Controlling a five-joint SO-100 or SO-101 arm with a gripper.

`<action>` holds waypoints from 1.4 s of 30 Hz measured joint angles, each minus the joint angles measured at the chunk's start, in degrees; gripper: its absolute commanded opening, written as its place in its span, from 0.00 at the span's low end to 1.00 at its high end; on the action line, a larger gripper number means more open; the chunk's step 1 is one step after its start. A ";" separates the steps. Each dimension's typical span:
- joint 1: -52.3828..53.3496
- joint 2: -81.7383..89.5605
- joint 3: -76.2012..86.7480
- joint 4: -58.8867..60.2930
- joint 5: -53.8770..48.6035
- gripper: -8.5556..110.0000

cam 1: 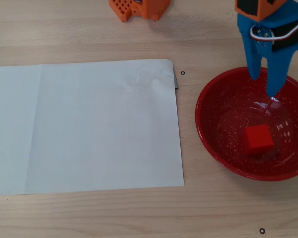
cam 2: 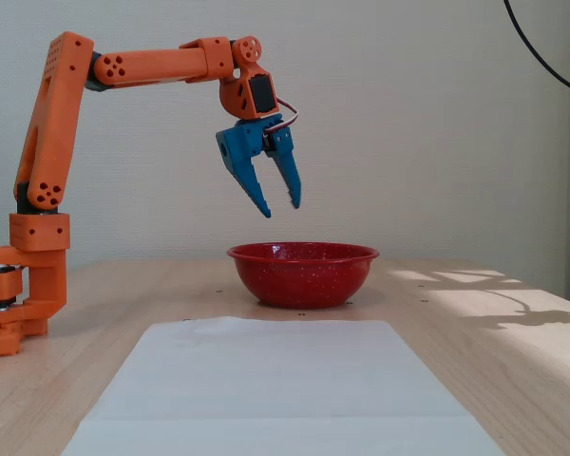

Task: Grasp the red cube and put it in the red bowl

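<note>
While looking down from overhead: seeing the red cube lying inside the red bowl, on the speckled floor toward the lower side, one corner turned upward in the picture. Seeing the gripper hanging over the bowl's upper rim, blue fingers spread, pinching nothing, clear of the cube. Noting a white paper sheet lying flat on the wooden table left of the bowl, apart from it.

Turning to the fixed view from the side: finding the gripper raised well above the bowl, jaws parted and empty; cube hidden behind the bowl wall.

Judging the handling: probably light and stiff, matte faces giving fair grip, sharp edges prone to twisting; best taken across two opposite flat faces, mid-height. Judging the placing as done.
</note>
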 measured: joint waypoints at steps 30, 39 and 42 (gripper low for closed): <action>-24.43 54.14 43.51 -8.79 4.66 0.08; -28.39 72.33 76.29 -33.31 4.66 0.08; -29.09 76.99 85.78 -41.57 4.66 0.08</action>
